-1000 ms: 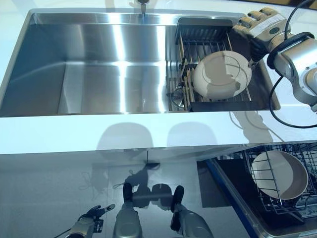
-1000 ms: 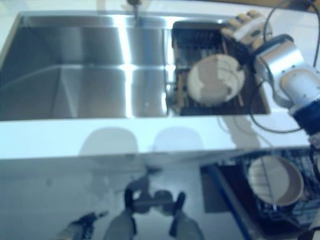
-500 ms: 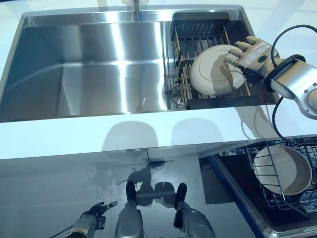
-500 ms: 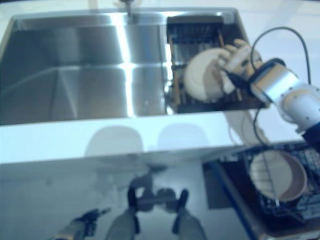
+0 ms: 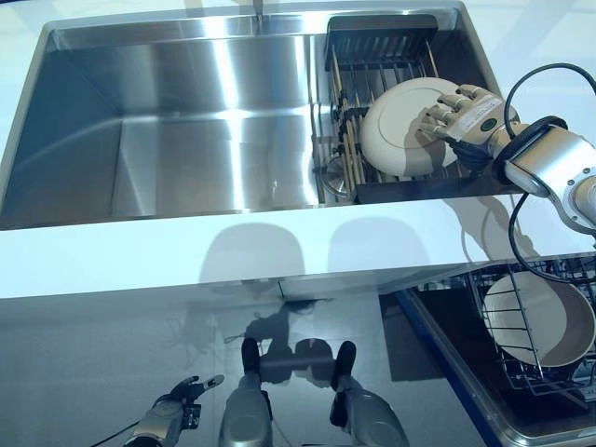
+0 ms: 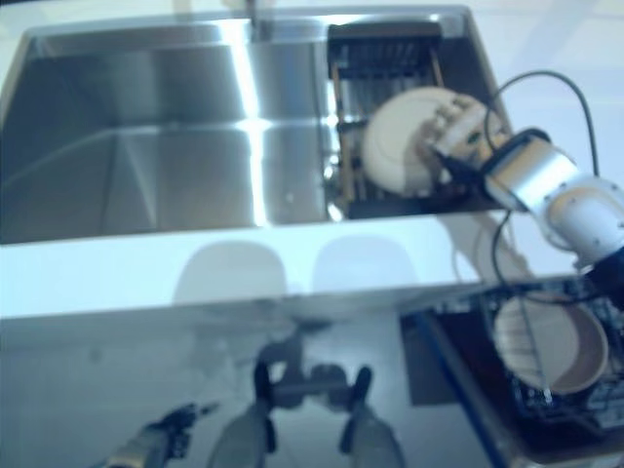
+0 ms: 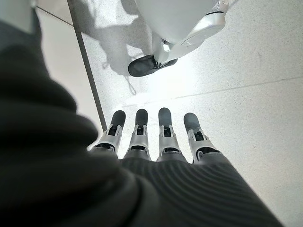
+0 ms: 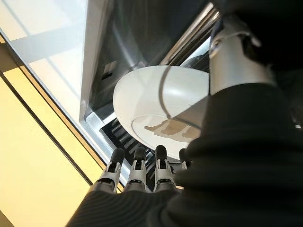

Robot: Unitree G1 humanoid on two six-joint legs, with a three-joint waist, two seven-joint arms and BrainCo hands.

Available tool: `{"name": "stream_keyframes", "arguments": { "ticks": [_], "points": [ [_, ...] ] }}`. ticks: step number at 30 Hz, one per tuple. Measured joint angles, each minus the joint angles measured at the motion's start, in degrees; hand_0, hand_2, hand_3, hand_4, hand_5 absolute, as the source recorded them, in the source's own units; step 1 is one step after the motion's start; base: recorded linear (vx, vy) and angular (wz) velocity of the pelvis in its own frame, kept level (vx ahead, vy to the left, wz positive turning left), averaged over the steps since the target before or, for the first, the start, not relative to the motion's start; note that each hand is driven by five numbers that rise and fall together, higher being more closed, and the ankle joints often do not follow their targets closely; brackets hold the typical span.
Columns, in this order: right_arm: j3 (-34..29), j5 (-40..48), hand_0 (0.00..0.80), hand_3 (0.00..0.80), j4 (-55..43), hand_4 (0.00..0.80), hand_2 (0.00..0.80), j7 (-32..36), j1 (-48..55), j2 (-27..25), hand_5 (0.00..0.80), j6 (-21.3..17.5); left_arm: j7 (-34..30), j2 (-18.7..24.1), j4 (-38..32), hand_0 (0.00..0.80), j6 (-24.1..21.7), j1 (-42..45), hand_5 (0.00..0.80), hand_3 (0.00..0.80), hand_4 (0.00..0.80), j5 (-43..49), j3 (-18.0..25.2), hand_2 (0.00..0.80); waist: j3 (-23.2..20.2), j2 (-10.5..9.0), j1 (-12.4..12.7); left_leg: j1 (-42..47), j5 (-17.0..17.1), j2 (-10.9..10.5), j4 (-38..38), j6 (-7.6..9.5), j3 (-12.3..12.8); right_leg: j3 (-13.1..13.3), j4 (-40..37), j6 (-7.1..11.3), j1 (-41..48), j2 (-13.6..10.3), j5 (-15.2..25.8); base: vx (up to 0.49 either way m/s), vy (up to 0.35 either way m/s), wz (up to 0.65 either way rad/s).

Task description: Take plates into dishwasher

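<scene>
A white plate [image 5: 400,130] leans in the wire drying rack [image 5: 372,70] at the right end of the steel sink [image 5: 186,121]. My right hand [image 5: 466,116] lies over the plate's right edge. In the right wrist view its fingers [image 8: 137,165] are straight on one side of the plate [image 8: 156,104] and the thumb [image 8: 232,66] is on the other, not closed on it. A second white dish [image 5: 545,321] stands in the dishwasher's lower rack [image 5: 494,307] at the bottom right. My left hand [image 5: 172,421] hangs low by the floor, fingers [image 7: 161,135] straight.
The white counter [image 5: 233,251] runs along the sink's front edge. A tap [image 5: 257,9] stands at the back of the sink. The open dishwasher door [image 5: 466,382] juts out below the counter on the right. A drain fitting [image 5: 331,177] sits left of the rack.
My right hand has come from the rack's far right corner down onto the plate's right edge. The view has shifted a little. The left hand has stayed put.
</scene>
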Motion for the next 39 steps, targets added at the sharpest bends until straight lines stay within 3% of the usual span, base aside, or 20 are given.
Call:
{"name": "stream_keyframes", "arguments": {
  "ticks": [14,27,32,39],
  "points": [
    [0.02,-4.52,0.000,0.000,0.19,0.000,0.000,-0.59,0.06,2.45,0.000,0.06,0.01,-0.13,0.38,0.000,0.08,-0.03,0.000,0.000,0.000,0.00,0.00,0.000,0.00,0.01,0.12,0.00,0.01,-0.01,0.01,0.01,-0.07,-0.07,0.01,-0.20,0.05,-0.01,0.14,0.000,0.000,0.00],
    [0.09,-14.98,0.000,0.000,1.55,0.000,0.000,-5.61,2.02,5.54,0.000,-0.59,0.00,-0.25,3.58,0.000,-1.14,-0.22,0.000,0.000,0.000,-0.03,0.00,0.000,0.00,0.01,0.30,-0.08,0.03,-0.02,0.02,0.02,-0.19,-0.17,0.01,-0.19,0.05,-0.04,0.14,0.000,0.000,0.00],
    [-0.03,-21.42,0.000,0.000,5.78,0.000,0.000,-10.99,4.00,8.65,0.000,-1.04,0.00,-0.28,5.29,0.000,-2.12,-0.26,0.000,0.000,0.000,-1.07,-0.01,0.000,0.01,0.03,0.61,-0.13,0.05,-0.04,0.03,0.04,-0.27,-0.24,0.00,-0.01,0.02,-0.07,0.01,0.000,0.000,0.00],
    [-3.19,-22.76,0.000,0.000,10.34,0.000,0.000,-14.09,6.83,11.65,0.000,2.41,-0.03,-0.33,5.67,0.000,-3.37,-0.54,0.000,0.000,0.000,-1.50,-0.02,0.000,0.01,0.08,1.42,-0.24,0.09,-0.10,0.03,0.09,-0.47,-0.38,-0.01,0.03,0.00,-0.17,-0.02,-0.012,-0.002,0.01]
  ]
}}
